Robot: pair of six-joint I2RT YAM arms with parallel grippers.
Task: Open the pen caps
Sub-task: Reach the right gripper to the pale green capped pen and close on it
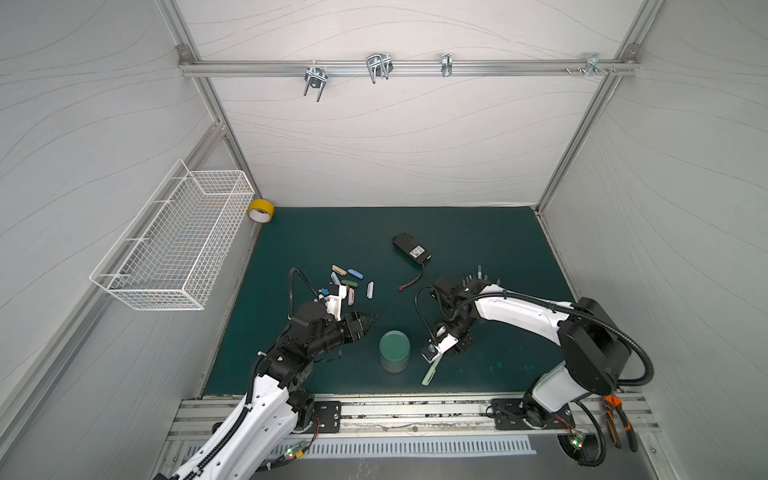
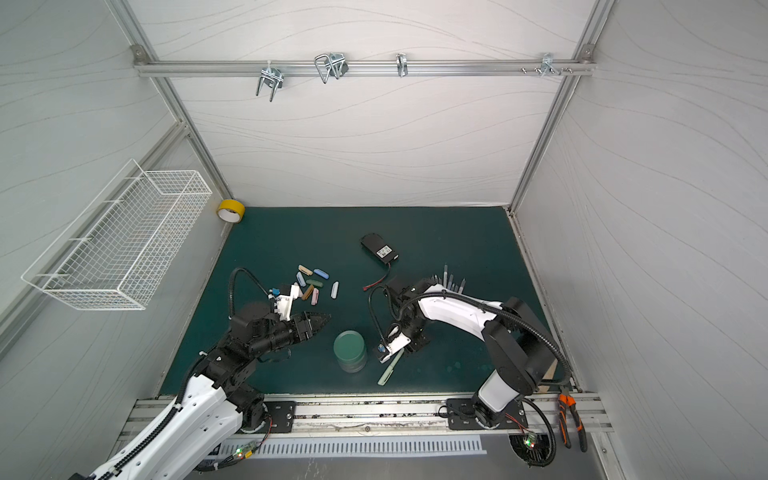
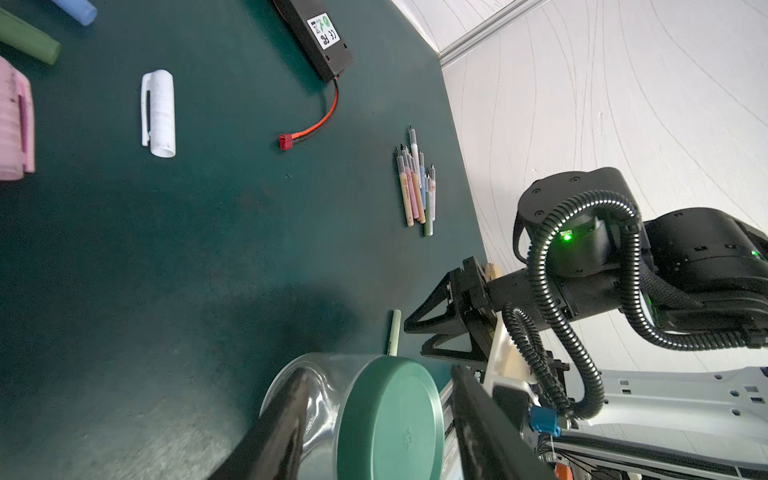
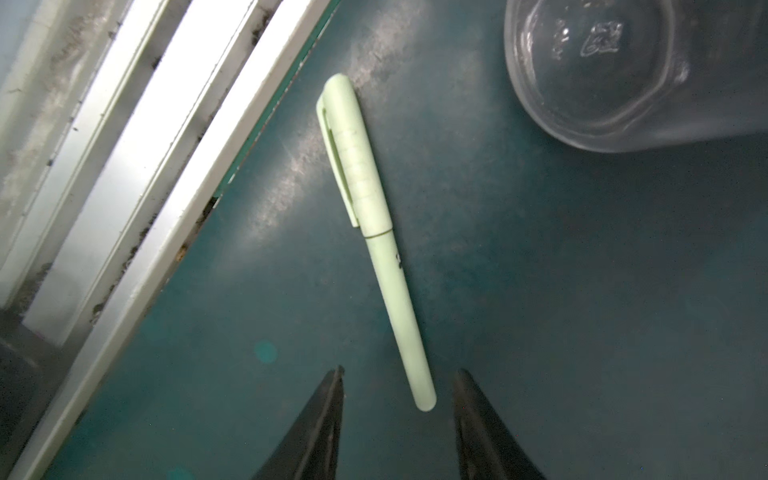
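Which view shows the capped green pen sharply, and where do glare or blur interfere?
Right wrist view: green pen sharp, cap seam clear; glare patches on the mat beside it, fingers blurred. Left wrist view: jar close and soft, shadow beyond it. Both top views: even light, pen small.

Robotics lab test cell: aluminium frame [image 1: 399,66], white panel walls [image 1: 374,137], green mat [image 1: 332,232], arms [image 1: 519,309] bolted on base rail [image 1: 415,411].

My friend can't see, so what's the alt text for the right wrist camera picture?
A pale green pen, cap still on, lies on a dark green mat, its plain end inside the open right gripper, untouched. A clear jar and a metal rail sit at the edges.
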